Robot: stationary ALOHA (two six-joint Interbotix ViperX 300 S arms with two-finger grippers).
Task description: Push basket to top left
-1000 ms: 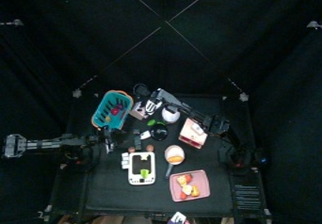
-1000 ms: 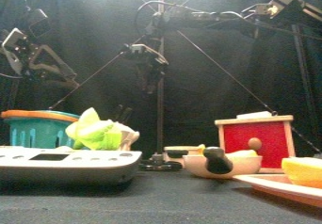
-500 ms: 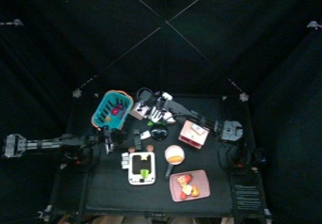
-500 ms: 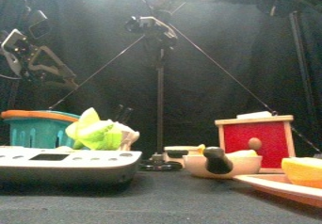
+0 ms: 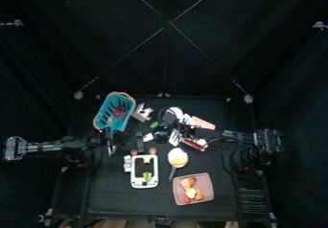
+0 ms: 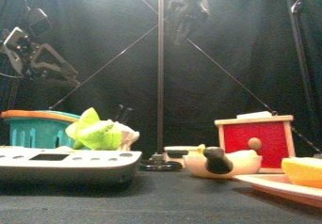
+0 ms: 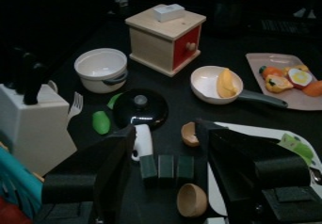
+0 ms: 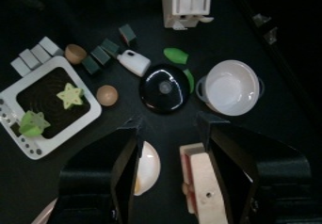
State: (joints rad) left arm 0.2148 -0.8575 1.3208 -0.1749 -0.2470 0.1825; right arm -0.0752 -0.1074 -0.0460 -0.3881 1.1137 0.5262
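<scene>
The teal-blue basket with an orange-tan rim sits at the table's back left. It also shows at the left in the front view, and a corner of it shows in the left wrist view. My left gripper is open, low over the table just in front of the basket, with dark green blocks on the table beyond its jaws. My right gripper is open and empty, held high over the table's middle, apart from the basket.
A white knife block stands beside the basket. A black lid, white bowls and a red wooden box fill the middle. The white tray with green pieces and the pink tray lie at the front.
My right arm has drawn back from beside the basket toward the right and risen high. The basket and my left arm have not visibly moved.
</scene>
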